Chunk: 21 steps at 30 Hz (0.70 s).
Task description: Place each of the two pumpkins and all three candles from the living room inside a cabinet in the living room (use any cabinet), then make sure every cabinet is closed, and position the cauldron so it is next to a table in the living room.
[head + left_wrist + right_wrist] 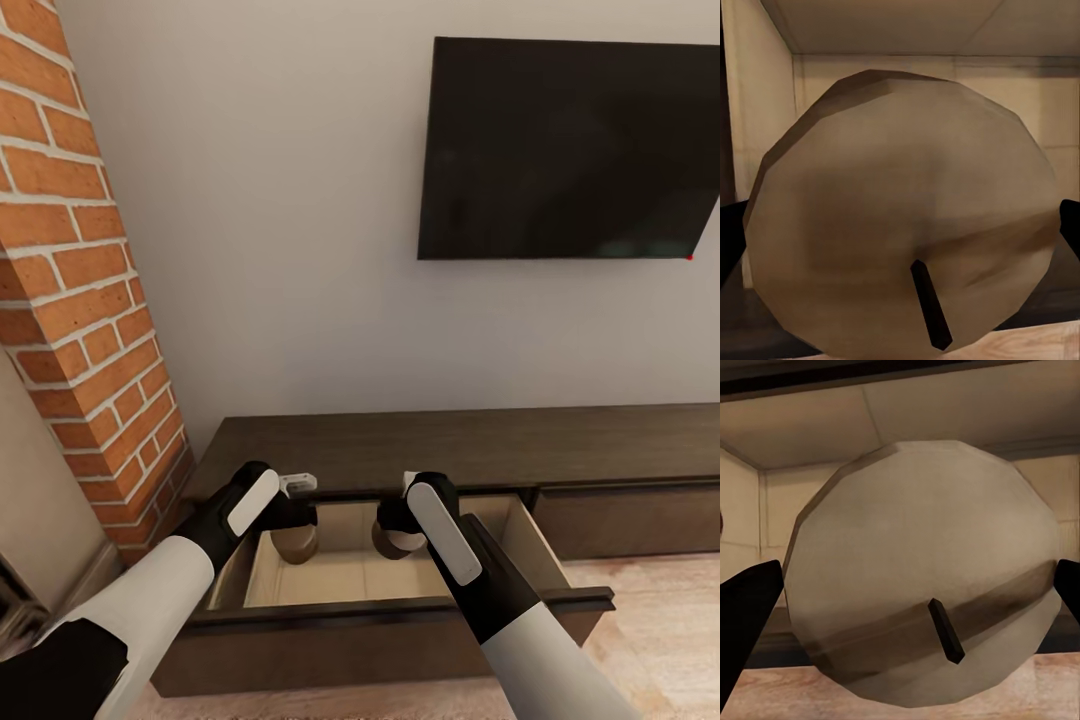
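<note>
Brick column [80, 300] upper left, TV [570, 150] upper right, cabinet [450, 445] below w/ drawer [380, 600] open. Left gripper [296, 522] grasping left candle [294, 543], right gripper [400, 520] grasping right candle [398, 540], both over drawer.

Black wall TV [570, 150], brick column [70, 290], pale wood floor [660, 610].

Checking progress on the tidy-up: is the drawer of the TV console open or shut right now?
Open. The drawer of the dark console is pulled out, its pale interior exposed, and both arms hold candles over it.
</note>
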{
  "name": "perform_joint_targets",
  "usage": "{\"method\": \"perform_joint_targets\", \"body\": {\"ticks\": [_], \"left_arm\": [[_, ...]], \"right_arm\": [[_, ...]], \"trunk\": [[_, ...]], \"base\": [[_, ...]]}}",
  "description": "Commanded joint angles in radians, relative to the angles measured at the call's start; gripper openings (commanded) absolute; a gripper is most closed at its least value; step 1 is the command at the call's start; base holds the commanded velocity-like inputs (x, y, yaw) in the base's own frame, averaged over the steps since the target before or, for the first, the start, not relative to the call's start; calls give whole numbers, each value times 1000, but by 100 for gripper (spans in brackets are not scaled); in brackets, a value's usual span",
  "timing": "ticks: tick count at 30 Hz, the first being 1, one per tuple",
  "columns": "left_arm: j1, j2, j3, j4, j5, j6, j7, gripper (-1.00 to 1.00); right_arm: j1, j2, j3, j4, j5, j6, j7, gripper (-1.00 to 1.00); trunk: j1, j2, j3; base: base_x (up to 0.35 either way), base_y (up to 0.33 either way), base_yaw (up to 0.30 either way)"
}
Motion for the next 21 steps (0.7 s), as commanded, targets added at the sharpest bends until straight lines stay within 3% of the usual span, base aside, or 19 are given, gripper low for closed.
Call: {"method": "perform_joint_targets", "body": {"ticks": [1, 21], "left_arm": [[-1, 0, -3, 0, 8, 0, 7, -100], [-2, -3, -6, -1, 4, -42, 5, -100]], "right_arm": [[-1, 0, 1, -1, -8, 2, -10, -100], [-1, 0, 1, -1, -8, 2, -10, -100]], "trunk": [[4, -8, -4], [80, -148, -67]], "base": [[0, 0, 0], [0, 0, 0]]}}
